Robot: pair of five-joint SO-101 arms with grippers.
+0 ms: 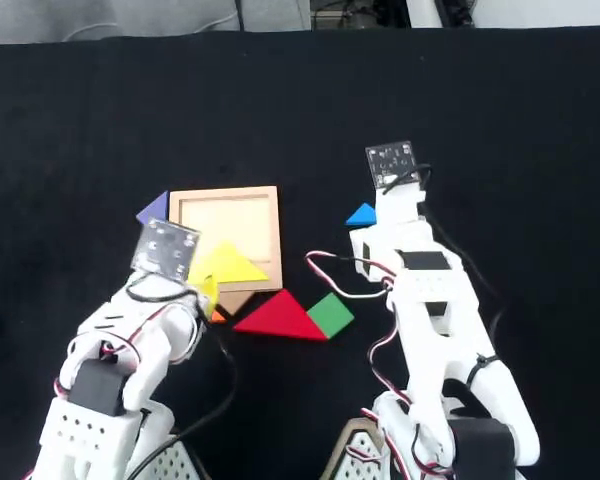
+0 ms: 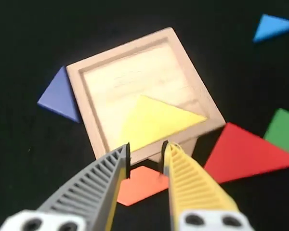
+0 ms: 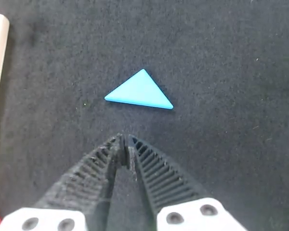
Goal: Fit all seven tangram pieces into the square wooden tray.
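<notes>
Leftmost on the black counter [image 1: 500, 120], a purple triangle [image 1: 155, 208] [image 2: 59, 95] is seen touching the outer left corner of the square wooden tray [image 1: 225, 192] [image 2: 125, 53]. Inside the tray a yellow triangle [image 1: 230, 265] [image 2: 154, 120] is found, with its long edge reaching the rim nearest the arms; whether it is seated flat cannot be told. The left tool [image 2: 145, 147] is held just above that same rim, its two fingers spread apart and nothing caught between them. An orange piece [image 1: 218, 316] [image 2: 142, 183] is seen on the counter beneath this tool, just outside the tray. Further right, a large red triangle [image 1: 278, 318] [image 2: 245, 154] is laid close to the tray's near right corner, and a green square [image 1: 330, 314] [image 2: 284, 131] is set against its right end. Well apart from these, to the right of the tray, a small blue triangle [image 1: 361, 214] [image 2: 274, 25] [image 3: 139, 91] is placed alone. The right tool [image 3: 124, 139] is poised just short of it, fingers pressed together and nothing gripped.
</notes>
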